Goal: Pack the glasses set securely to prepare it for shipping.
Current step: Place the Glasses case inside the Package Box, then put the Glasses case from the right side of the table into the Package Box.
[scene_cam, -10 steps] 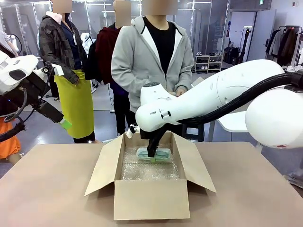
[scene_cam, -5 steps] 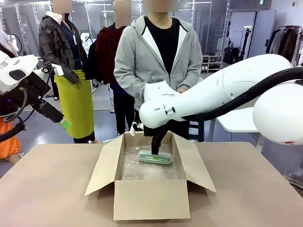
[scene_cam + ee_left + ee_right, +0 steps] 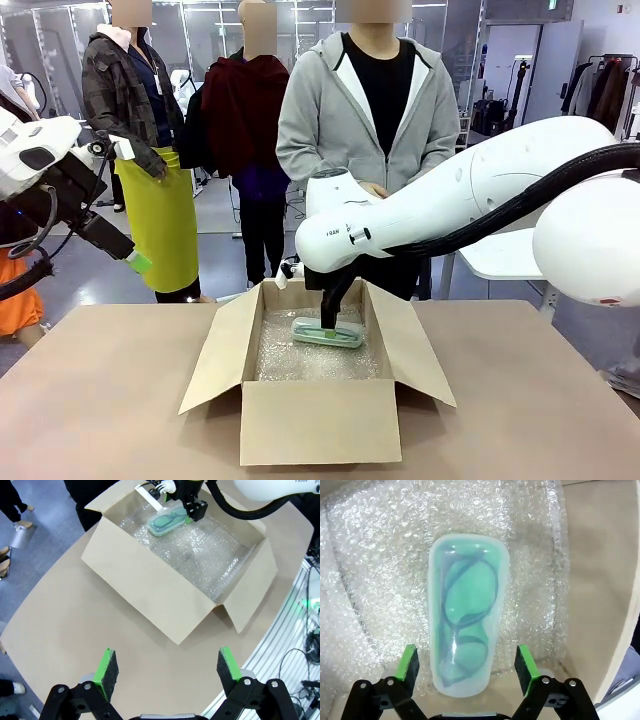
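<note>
Mint green case (image 3: 350, 338) on bubble wrap (image 3: 300, 365), right pincer (image 3: 328, 326) spread wide over it.
Front view: the cardboard box (image 3: 310, 420) stands mid-counter (image 3: 100, 400) with its flaps out and bare counter on both sides; the case lies by the box's far wall. Left wrist view: the left pincer (image 3: 165, 662) hangs wide open and empty, well apart from the box, with bare counter below it. Right wrist view: the right pincer's pads (image 3: 410, 665) flank the case's near end without touching it, and holds nothing.
</note>
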`<state>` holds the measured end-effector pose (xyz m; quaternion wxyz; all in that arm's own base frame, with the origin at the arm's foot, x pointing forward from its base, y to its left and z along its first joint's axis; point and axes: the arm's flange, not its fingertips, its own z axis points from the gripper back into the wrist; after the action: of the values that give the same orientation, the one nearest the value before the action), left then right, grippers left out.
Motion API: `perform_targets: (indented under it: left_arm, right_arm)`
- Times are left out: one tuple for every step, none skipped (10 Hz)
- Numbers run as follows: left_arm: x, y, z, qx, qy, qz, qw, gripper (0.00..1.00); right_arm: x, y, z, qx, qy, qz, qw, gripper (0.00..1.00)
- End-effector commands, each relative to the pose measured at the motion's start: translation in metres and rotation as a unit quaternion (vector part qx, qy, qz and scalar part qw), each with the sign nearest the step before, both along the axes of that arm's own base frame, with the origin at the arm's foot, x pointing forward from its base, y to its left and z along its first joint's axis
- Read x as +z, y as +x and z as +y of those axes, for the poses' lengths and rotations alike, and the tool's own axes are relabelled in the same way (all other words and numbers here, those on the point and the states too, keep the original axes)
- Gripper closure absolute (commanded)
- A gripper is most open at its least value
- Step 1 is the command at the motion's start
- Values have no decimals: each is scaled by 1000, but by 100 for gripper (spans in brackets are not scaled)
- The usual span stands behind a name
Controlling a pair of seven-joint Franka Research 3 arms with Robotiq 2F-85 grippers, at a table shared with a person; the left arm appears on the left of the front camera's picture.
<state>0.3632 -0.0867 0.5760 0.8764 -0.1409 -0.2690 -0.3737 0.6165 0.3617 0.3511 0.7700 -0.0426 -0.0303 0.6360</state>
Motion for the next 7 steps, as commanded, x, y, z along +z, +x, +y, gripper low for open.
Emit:
perform_targets:
  left_arm:
    - [1, 0, 3, -13, -9, -2, 1000, 0]
    - [1, 0, 3, -13, -9, -2, 1000, 0]
    - [1, 0, 3, -13, -9, -2, 1000, 0]
    - [1, 0, 3, -13, -9, -2, 1000, 0]
    - [1, 0, 3, -13, -9, -2, 1000, 0]
    - [1, 0, 3, -13, -9, -2, 1000, 0]
    - [1, 0, 3, -13, -9, -2, 1000, 0]
  right_arm:
    - [2, 0, 4, -4, 0, -4, 1000, 3]
    - [2, 0, 4, -4, 0, -4, 1000, 3]
    - [2, 0, 4, -4, 0, -4, 1000, 3]
    - [2, 0, 4, -4, 0, -4, 1000, 3]
    - [2, 0, 4, -4, 0, -4, 1000, 3]
    - [2, 0, 4, -4, 0, -4, 1000, 3]
    - [2, 0, 4, -4, 0, -4, 1000, 3]
